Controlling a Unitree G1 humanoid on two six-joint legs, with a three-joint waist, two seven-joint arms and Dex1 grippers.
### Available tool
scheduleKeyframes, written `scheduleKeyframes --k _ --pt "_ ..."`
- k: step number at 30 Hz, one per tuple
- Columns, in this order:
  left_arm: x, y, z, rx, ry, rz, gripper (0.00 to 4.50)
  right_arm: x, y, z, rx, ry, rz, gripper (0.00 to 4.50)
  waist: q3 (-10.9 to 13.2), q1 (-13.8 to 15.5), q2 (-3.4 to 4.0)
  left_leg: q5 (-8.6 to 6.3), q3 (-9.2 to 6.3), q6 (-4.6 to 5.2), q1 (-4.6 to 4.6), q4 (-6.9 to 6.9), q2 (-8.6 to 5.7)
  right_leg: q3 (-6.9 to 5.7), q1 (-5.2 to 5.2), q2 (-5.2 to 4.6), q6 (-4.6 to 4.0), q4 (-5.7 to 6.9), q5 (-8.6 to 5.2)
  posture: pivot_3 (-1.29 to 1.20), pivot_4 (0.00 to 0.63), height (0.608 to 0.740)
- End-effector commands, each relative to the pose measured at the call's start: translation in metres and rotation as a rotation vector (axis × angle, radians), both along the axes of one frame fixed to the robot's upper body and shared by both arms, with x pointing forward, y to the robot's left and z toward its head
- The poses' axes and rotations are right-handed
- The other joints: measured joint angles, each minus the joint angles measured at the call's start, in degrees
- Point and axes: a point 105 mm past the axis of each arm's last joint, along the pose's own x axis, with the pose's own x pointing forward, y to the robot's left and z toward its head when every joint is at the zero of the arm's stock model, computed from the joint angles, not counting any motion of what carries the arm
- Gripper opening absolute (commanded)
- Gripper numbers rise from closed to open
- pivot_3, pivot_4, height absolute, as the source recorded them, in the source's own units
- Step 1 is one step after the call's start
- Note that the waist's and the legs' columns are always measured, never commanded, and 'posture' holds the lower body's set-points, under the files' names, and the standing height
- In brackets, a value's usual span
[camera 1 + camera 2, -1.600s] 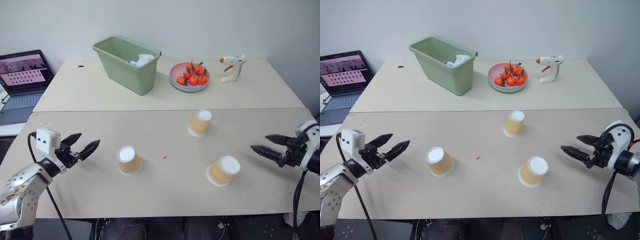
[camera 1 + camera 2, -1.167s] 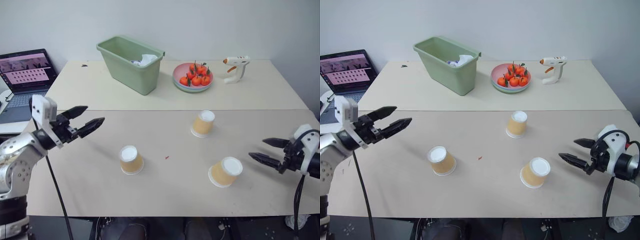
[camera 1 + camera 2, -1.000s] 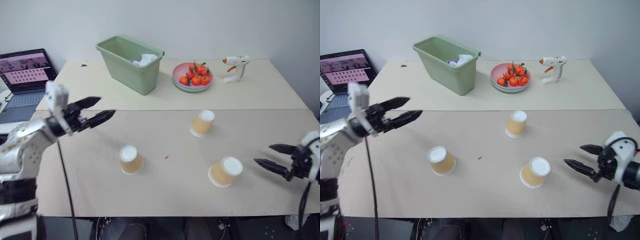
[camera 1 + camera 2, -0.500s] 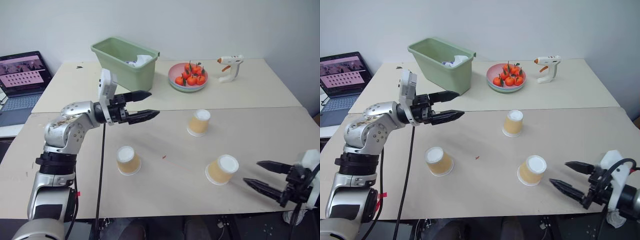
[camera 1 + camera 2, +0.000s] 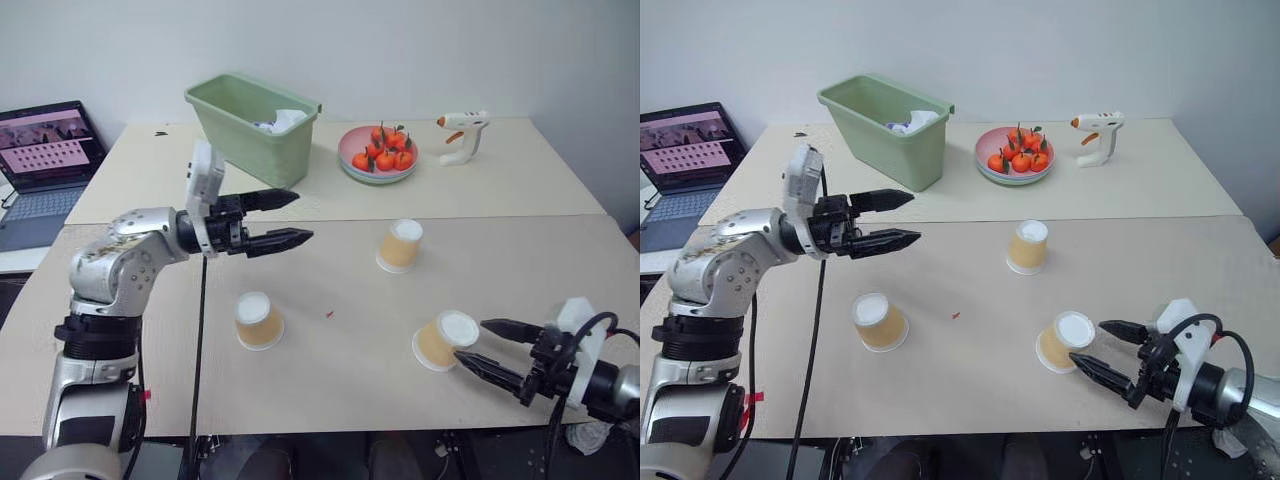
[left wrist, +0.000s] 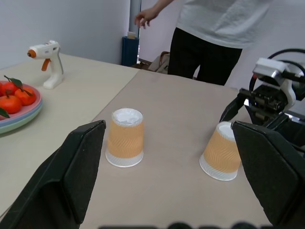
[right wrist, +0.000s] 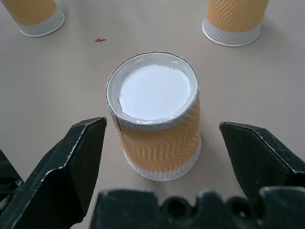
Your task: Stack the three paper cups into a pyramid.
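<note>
Three yellow-orange paper cups stand upside down and well apart on the near half of the beige desk (image 5: 150,180), none stacked. The left cup (image 5: 257,320) sits toward the near left, the far cup (image 5: 401,245) stands right of centre and farther back, and the right cup (image 5: 445,340) is near the front edge on the right, leaning slightly in the eye views.

The left gripper (image 5: 282,220) is raised above the desk, pointing level toward the right, its two black jaws spread wide apart with nothing between them. It hangs over the desk left of the far cup and beyond the left cup, touching neither. In the left wrist view the far cup (image 6: 125,137) and the right cup (image 6: 221,151) appear between its jaws, well ahead of them.

The right gripper (image 5: 490,347) lies low at the near right, pointing left at the right cup. Its jaws are wide apart, tips just beside the cup's white base; whether they touch it I cannot tell. In the right wrist view that cup (image 7: 155,124) stands centred in the gap between the jaws, clear of both.

On the far half of the desk are a green bin (image 5: 255,125) holding crumpled paper, a pink plate (image 5: 352,160) of small oranges (image 5: 390,155), and a white hot-glue gun (image 5: 463,135). An open laptop (image 5: 45,165) sits at the far left. A person (image 6: 214,33) stands beyond the desk in the left wrist view.
</note>
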Motion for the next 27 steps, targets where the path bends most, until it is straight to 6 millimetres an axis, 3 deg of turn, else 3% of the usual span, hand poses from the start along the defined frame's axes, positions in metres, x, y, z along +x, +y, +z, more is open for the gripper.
scheduleKeyframes --k 1,4,5,7,11,14,27 --pt "-0.008 0.005 0.011 -0.011 -0.032 0.005 4.5 0.006 0.009 0.002 0.006 -0.044 0.038 4.47 0.0 -0.02 0.0 0.0 0.0 0.0 0.01 0.0 0.0 0.0 0.0 0.0 0.0 0.0 0.0 0.0 0.15 0.725" --pt "-0.01 0.008 0.009 -0.002 -0.024 0.019 4.5 0.012 0.014 -0.001 0.007 -0.053 0.066 4.47 0.0 -0.01 0.0 0.0 0.0 0.0 0.01 0.0 0.0 0.01 0.0 0.0 0.0 0.0 0.0 0.0 0.15 0.725" --pt "-0.012 0.009 0.008 0.001 -0.021 0.021 4.5 0.016 0.015 -0.002 0.016 -0.058 0.067 4.08 0.0 -0.01 0.0 0.01 0.0 -0.01 0.01 0.0 -0.01 0.01 0.0 0.0 0.0 0.0 0.0 0.0 0.15 0.725" --pt "-0.016 0.011 0.006 0.01 -0.01 0.015 4.5 0.02 0.018 -0.003 0.021 -0.062 0.084 3.78 0.0 -0.1 -0.01 0.01 0.0 -0.02 0.0 0.01 -0.01 0.01 0.0 0.0 -0.01 -0.01 0.0 0.0 0.15 0.725" --pt "-0.026 0.014 -0.002 0.06 0.006 -0.009 4.5 0.028 0.018 -0.005 0.026 -0.061 0.088 2.67 -0.01 -0.06 0.0 0.01 0.0 -0.02 0.02 0.02 0.01 0.02 -0.02 0.02 -0.02 0.0 0.01 0.0 0.15 0.725" --pt "-0.03 0.016 -0.006 0.088 0.007 -0.001 4.5 0.037 0.019 -0.004 0.023 -0.072 0.086 2.64 -0.01 -0.14 -0.01 0.0 0.0 -0.01 0.02 0.02 0.01 0.02 -0.01 0.02 -0.03 0.0 0.02 0.0 0.15 0.725" --pt "-0.034 0.06 -0.018 0.181 0.026 0.168 4.5 0.103 0.107 0.041 0.1 -0.203 0.446 2.64 0.0 -1.04 -0.04 0.07 0.06 -0.12 0.05 0.01 0.11 0.09 -0.14 0.14 -0.13 0.02 0.11 0.0 0.15 0.725"
